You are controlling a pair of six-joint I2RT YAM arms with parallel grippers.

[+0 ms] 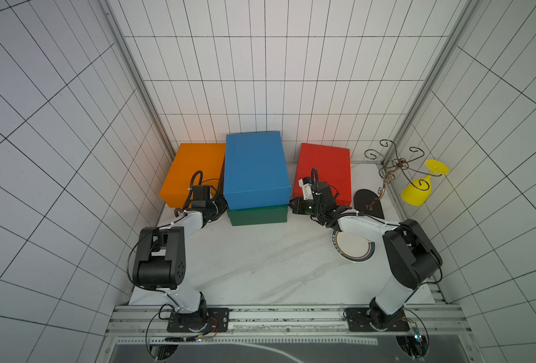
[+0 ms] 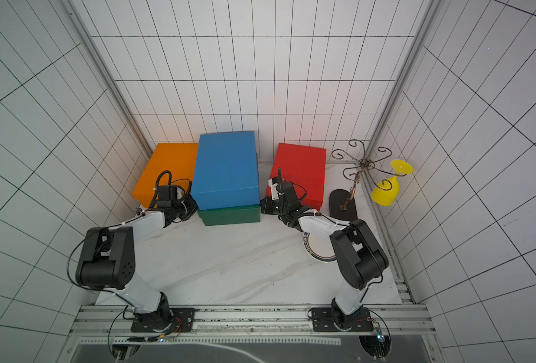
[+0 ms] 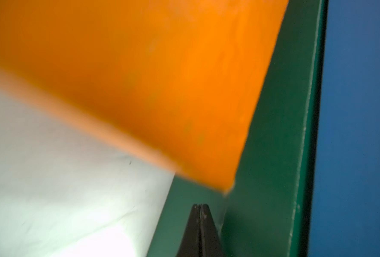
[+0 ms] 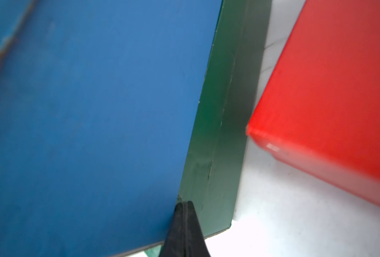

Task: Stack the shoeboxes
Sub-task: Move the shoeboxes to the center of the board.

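A blue lidded cardboard shoebox (image 1: 255, 169) sits on a dark green cardboard shoebox (image 1: 257, 217) at the back middle of the white marbled table (image 1: 260, 267). An orange cardboard shoebox (image 1: 194, 173) lies just beside the pair on the left and a red cardboard shoebox (image 1: 323, 169) stands apart on the right, both unstacked. The left gripper (image 3: 199, 209) is clenched on nothing, its tip at the green box's side; the right gripper (image 4: 185, 205), likewise pinched empty, touches the seam where blue meets green. A risk, as I judge it: pressing with closed tips could skew the blue box or slide it off the green one, and the orange corner crowding the green side leaves the left arm little room. The right arm hangs over a round white plate (image 1: 351, 259) and could clip it. The boxes bear no print; the plate's rim marks are too small to read.
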